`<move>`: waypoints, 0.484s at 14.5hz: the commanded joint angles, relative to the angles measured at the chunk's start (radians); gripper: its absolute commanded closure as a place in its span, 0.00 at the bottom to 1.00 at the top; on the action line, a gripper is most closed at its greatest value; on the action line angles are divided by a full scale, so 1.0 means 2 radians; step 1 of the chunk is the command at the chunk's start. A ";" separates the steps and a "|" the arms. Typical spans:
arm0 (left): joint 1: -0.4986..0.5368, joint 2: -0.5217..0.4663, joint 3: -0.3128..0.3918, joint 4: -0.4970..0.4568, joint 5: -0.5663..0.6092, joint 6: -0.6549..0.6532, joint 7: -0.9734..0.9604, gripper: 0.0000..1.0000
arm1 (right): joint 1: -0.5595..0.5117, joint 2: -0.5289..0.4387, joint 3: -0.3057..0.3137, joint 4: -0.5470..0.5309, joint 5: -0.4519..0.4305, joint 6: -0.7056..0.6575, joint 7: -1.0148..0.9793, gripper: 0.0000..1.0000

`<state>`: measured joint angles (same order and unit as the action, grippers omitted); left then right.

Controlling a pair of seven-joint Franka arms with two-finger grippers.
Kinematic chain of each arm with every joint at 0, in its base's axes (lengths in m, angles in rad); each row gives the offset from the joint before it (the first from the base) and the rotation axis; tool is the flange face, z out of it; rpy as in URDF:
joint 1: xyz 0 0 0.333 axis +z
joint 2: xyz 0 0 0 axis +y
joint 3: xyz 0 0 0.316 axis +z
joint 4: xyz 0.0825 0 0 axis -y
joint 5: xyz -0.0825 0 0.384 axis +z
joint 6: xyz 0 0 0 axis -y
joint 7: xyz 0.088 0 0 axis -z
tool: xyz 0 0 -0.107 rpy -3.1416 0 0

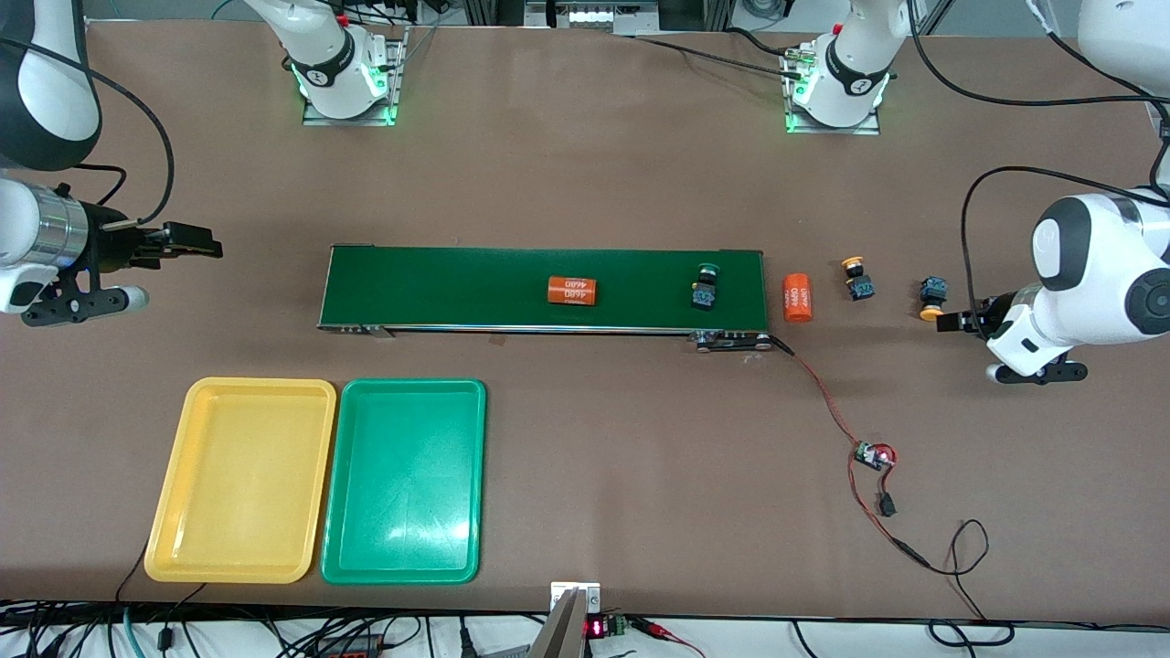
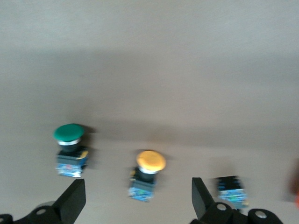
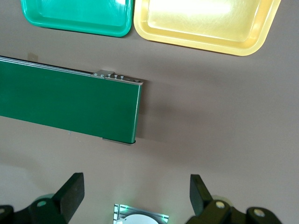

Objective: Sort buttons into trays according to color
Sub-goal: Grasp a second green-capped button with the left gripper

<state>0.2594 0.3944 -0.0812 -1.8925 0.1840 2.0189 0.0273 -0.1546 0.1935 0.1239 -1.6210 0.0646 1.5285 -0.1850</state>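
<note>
A green-capped button (image 1: 704, 285) lies on the conveyor belt near its end toward the left arm. Two yellow-capped buttons (image 1: 855, 279) (image 1: 932, 300) lie on the table past that end. My left gripper (image 1: 955, 321) (image 2: 138, 186) is open and low over the second yellow-capped button (image 2: 149, 170), which shows between its fingers. Beside it, in the left wrist view, lies another green-capped button (image 2: 69, 147); my arm hides it in the front view. The yellow tray (image 1: 242, 480) and green tray (image 1: 402, 480) stand side by side, both empty. My right gripper (image 1: 206, 245) (image 3: 135, 182) waits open at its end of the table.
The long dark-green conveyor belt (image 1: 457, 288) (image 3: 60, 102) carries an orange cylinder (image 1: 572, 291). A second orange cylinder (image 1: 797, 297) lies just off its end. A red wire runs from the belt to a small circuit board (image 1: 873, 455) nearer the front camera.
</note>
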 commanded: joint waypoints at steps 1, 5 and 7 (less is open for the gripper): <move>0.034 0.007 -0.005 -0.005 0.024 0.004 0.031 0.00 | -0.005 -0.013 0.003 -0.014 0.002 0.001 -0.007 0.00; 0.077 0.035 -0.006 -0.012 0.023 0.060 0.102 0.00 | -0.008 -0.008 0.003 -0.015 0.001 0.003 -0.009 0.00; 0.094 0.050 -0.006 -0.012 0.024 0.074 0.133 0.00 | -0.008 -0.002 0.003 -0.015 0.001 0.005 -0.008 0.00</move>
<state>0.4125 0.4698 -0.0807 -1.9128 0.2131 2.1340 0.2309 -0.1582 0.1922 0.1239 -1.6331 0.0645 1.5290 -0.1850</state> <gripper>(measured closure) 0.000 0.000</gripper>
